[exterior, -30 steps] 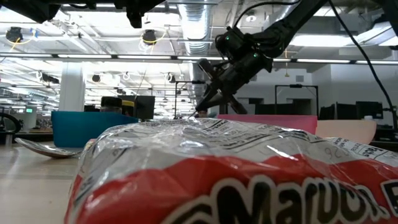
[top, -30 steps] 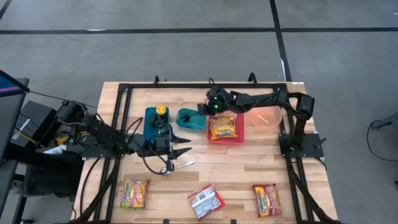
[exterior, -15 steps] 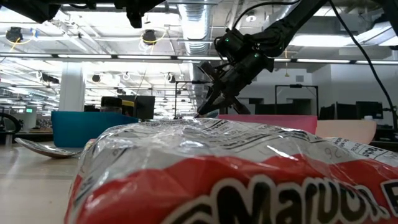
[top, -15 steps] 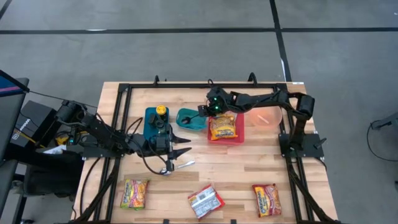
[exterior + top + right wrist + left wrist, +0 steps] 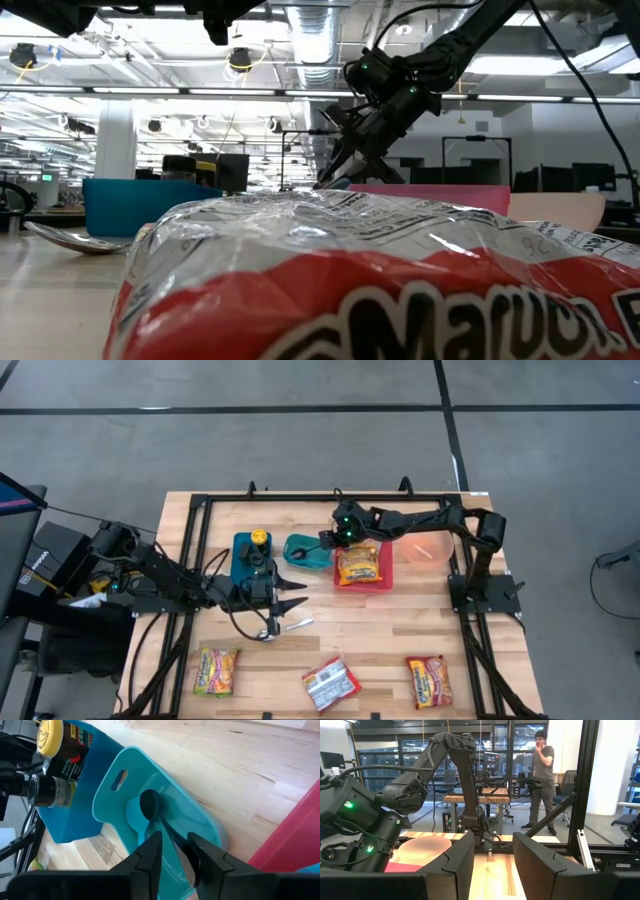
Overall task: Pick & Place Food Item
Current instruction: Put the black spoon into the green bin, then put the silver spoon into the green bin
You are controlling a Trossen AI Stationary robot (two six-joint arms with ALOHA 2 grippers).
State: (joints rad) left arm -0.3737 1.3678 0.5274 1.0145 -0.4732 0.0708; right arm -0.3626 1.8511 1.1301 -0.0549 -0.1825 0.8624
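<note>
On the table [image 5: 400,622], a bin [image 5: 243,557] stands at the left, a scoop-shaped dish [image 5: 305,552] just right of it, then a tray [image 5: 362,567] holding a noodle packet [image 5: 359,563]. A bowl [image 5: 428,547] sits right of the tray; three more packets [image 5: 330,683] line the near edge.

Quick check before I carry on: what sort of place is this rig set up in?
Probably a robotics lab or open workshop, not a kitchen. The wooden table sits on a bare concrete floor, exposed ducts run overhead, and a person stands beside another arm bench.
</note>
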